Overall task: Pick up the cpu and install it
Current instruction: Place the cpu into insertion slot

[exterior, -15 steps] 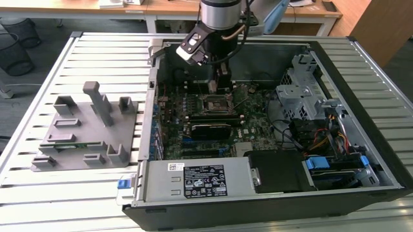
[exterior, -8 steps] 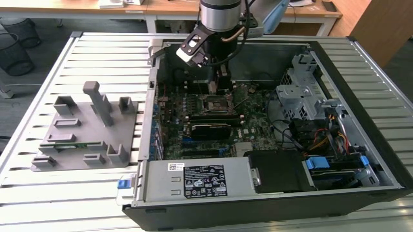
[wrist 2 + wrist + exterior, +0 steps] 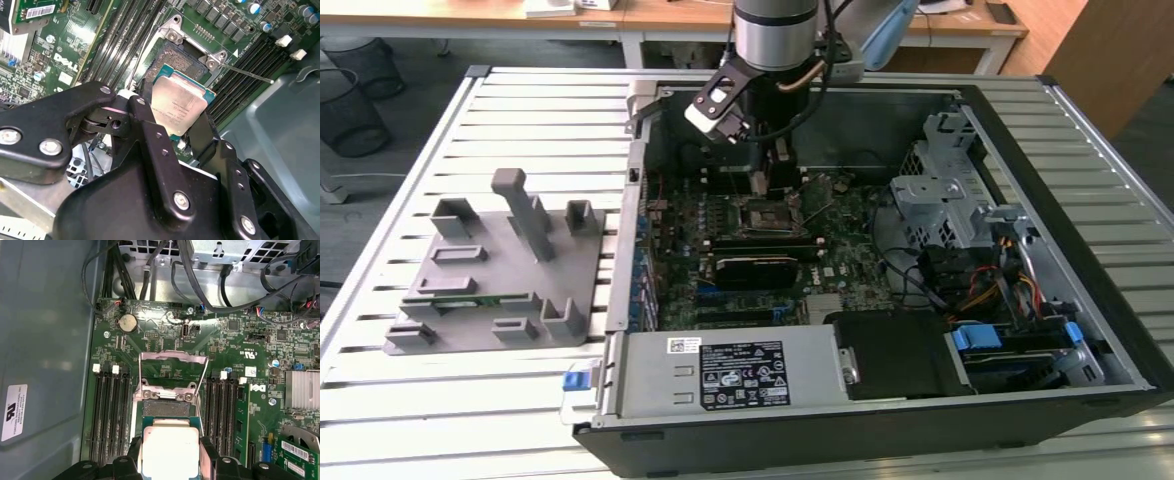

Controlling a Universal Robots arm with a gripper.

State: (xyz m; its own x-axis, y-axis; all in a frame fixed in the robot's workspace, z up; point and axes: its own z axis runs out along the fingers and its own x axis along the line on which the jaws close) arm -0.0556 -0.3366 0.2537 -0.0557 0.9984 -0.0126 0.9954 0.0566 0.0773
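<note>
Your black two-fingered gripper (image 3: 176,119) is clamped on the cpu, a small flat square chip with a pale silvery metal top plate (image 3: 179,102); one finger presses each of two opposite edges, as both wrist views show. You hold it low inside the open black desktop computer case (image 3: 854,440), tilted, just over the square black-framed socket (image 3: 172,62) on the green motherboard (image 3: 235,335); the socket's metal load frame (image 3: 172,355) stands raised. Judging by this, the pick is done and the chip is not yet seated; whether its lower edge touches the socket, you cannot tell. The case lies on a pale slatted metal table (image 3: 520,100); a grey moulded parts fixture (image 3: 494,280) sits at the exterior view's left; wooden desks (image 3: 480,15) and wire bins (image 3: 347,110) stand behind.
</note>
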